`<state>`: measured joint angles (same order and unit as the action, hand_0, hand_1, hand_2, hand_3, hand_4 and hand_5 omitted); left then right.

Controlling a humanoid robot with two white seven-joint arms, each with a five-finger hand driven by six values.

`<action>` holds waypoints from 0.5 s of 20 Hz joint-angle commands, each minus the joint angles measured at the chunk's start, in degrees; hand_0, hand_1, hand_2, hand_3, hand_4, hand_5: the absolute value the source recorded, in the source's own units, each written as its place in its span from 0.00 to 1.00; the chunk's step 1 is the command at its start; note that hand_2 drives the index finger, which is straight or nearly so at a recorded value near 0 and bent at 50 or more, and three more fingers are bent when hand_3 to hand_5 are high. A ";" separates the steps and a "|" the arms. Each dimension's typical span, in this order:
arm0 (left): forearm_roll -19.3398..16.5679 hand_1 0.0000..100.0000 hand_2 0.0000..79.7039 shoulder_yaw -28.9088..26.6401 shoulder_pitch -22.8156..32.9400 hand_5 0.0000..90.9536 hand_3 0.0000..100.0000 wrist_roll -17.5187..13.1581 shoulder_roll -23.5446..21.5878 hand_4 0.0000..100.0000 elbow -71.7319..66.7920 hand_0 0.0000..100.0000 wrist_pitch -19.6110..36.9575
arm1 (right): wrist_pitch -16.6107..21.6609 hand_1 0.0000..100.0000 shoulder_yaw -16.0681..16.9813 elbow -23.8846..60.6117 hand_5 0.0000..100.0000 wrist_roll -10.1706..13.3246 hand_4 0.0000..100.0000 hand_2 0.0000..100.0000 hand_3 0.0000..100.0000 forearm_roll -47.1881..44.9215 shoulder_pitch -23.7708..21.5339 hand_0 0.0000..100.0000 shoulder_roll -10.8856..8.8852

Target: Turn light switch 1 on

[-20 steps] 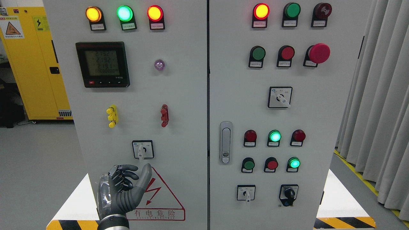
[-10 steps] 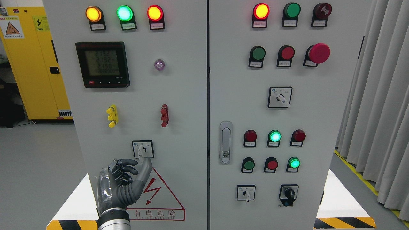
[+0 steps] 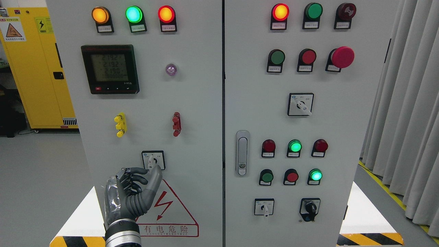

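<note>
where the two-door cabinet [image 3: 192,103] stands, four rotary switches and one left hand [image 3: 132,195] show.
light switch 1 [image 3: 153,160] sits low on the left door; the thumb tip touches its lower edge, other fingers curled, gripping nothing. against the earlier frame, the hand has risen slightly toward the switch.

Cabinet panel [image 3: 192,103] matt grey painted metal, smooth; door latch [image 3: 242,152] brushed silvery metal; indicator lamps [image 3: 133,14] glossy translucent plastic; meter [image 3: 110,68] glossy black plastic; left hand [image 3: 132,195] dark matt plastic, metal wrist ring; curtain [image 3: 408,120] grey cloth, folded
</note>
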<state>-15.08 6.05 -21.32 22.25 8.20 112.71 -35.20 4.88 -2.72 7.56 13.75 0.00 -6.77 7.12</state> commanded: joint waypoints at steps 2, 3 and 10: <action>-0.21 0.67 0.70 0.02 -0.47 0.88 0.79 -0.46 0.23 0.91 -0.56 0.18 -0.39 | -0.05 0.50 0.00 0.00 0.00 -0.04 0.00 0.04 0.00 -1.67 0.00 0.00 0.00; -0.21 0.66 0.70 0.02 -0.73 0.88 0.79 -0.46 0.23 0.91 -0.65 0.18 -0.39 | -0.05 0.50 0.00 0.00 0.00 -0.04 0.00 0.04 0.00 -1.67 0.00 0.00 0.00; -0.30 0.66 0.70 0.02 -0.91 0.88 0.79 -0.46 0.23 0.92 -1.27 0.20 -1.27 | -0.05 0.50 0.00 0.00 0.00 -0.04 0.00 0.04 0.00 -1.67 0.00 0.00 0.00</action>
<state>-15.30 6.06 -22.02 21.81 8.35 112.12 -36.14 4.88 -2.72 7.56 13.75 0.00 -6.77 7.12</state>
